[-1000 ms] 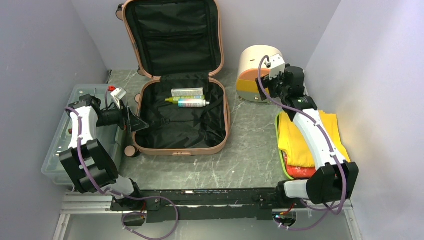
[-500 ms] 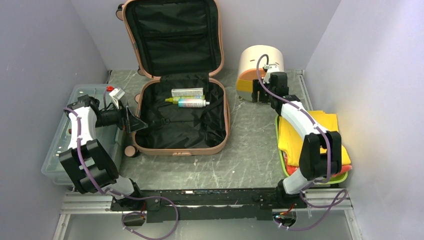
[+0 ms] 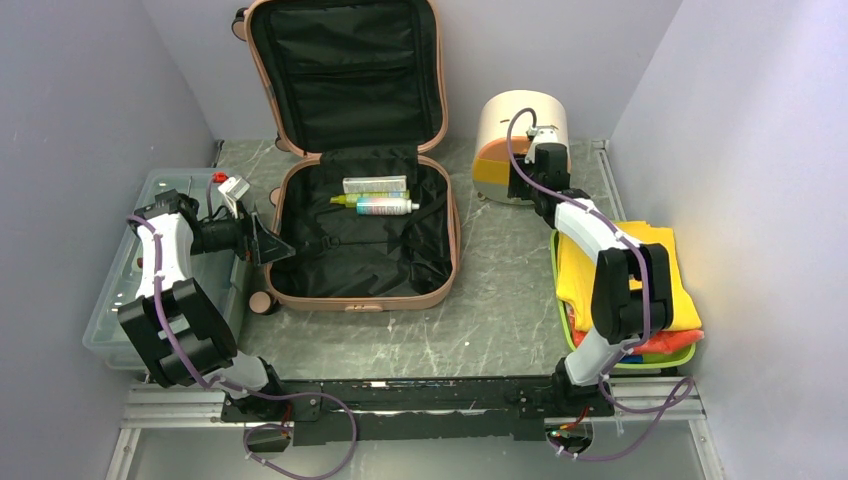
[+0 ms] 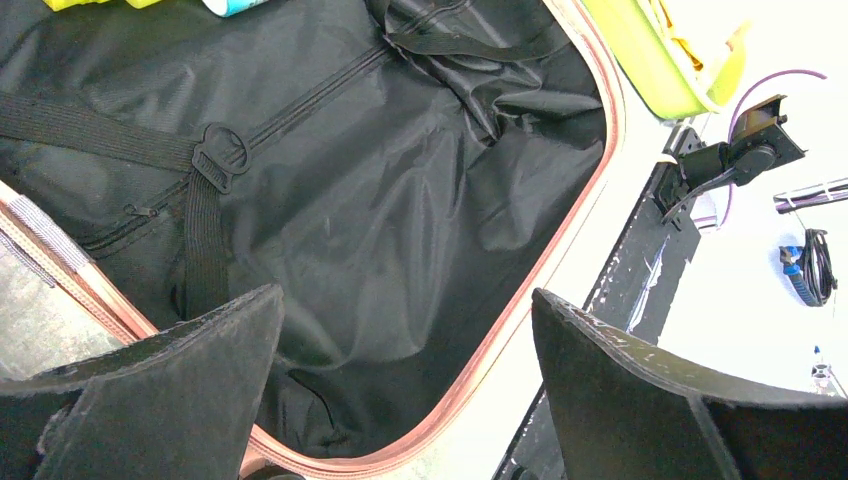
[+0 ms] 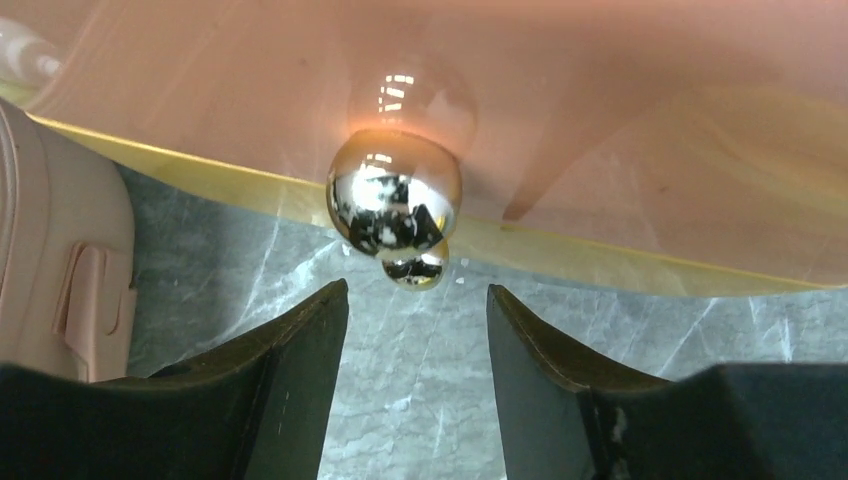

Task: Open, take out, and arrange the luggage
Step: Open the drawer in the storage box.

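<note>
The luggage, a salmon-pink suitcase, lies open mid-table with its lid leaning on the back wall. On its black lining rest a white packet, a yellow-green tube and a multicoloured tube. My left gripper hovers over the case's left rim, open and empty. My right gripper faces a round cream-and-orange container. Its jaws stand partly narrowed with nothing between them. A chrome knob sits just beyond the fingertips.
A clear plastic bin stands at the left behind my left arm. A lime-green tray at the right holds folded yellow and orange clothes. Grey walls close in on both sides and the back.
My right arm has swung down and left to the round container's front, and its jaws have narrowed. The left arm and the suitcase have not moved.
</note>
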Motion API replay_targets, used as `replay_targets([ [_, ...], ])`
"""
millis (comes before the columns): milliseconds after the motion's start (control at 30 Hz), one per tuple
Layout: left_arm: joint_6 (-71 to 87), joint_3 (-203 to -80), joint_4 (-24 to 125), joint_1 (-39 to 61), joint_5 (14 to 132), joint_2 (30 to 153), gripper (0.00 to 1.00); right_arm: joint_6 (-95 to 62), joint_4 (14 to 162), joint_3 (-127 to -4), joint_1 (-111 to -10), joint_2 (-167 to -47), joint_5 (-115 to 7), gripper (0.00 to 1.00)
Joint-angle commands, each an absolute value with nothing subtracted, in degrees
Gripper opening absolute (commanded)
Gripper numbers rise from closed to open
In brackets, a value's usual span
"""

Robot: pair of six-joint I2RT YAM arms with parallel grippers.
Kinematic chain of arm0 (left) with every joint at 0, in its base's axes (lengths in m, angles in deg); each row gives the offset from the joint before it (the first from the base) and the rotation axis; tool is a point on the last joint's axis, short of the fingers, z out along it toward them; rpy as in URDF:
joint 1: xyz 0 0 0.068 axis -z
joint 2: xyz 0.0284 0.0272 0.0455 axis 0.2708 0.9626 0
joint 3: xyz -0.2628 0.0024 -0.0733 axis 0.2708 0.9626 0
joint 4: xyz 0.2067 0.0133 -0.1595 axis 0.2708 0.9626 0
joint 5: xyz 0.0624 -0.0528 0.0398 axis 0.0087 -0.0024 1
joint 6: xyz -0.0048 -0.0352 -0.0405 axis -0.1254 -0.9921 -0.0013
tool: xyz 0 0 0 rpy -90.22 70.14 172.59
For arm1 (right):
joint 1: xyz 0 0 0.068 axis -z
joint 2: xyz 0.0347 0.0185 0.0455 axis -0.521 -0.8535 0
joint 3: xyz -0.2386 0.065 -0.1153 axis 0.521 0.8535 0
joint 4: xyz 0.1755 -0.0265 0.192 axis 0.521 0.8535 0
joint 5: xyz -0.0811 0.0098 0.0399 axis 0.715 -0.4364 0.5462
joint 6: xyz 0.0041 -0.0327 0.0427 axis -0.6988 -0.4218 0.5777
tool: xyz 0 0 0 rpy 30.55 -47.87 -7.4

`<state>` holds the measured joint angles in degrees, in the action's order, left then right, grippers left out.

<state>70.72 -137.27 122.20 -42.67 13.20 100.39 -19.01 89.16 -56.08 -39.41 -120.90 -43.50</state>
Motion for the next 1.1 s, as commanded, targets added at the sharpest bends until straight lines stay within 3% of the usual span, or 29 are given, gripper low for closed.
replay_targets([
  [0, 72.6, -138.7, 123.6, -43.0, 10.8, 100.8, 0.99, -19.4, 84.1, -59.4, -39.4, -121.8, -41.8, 0.54],
  [200, 72.6, -138.7, 123.8, -43.1, 10.8, 100.9, 0.99, -19.4, 84.7, -60.5, -39.3, -123.0, -42.6, 0.3],
  [500, 72.8, -138.8, 123.9, -43.2, 10.6, 100.9, 1.0, -19.3, 86.9, -59.6, -39.5, -120.8, -44.2, 0.06],
  [1067, 73.4, -139.0, 124.8, -43.4, 10.0, 100.2, 1.0, -21.0, 94.3, -45.1, -42.4, -105.2, -48.2, 0.03],
])
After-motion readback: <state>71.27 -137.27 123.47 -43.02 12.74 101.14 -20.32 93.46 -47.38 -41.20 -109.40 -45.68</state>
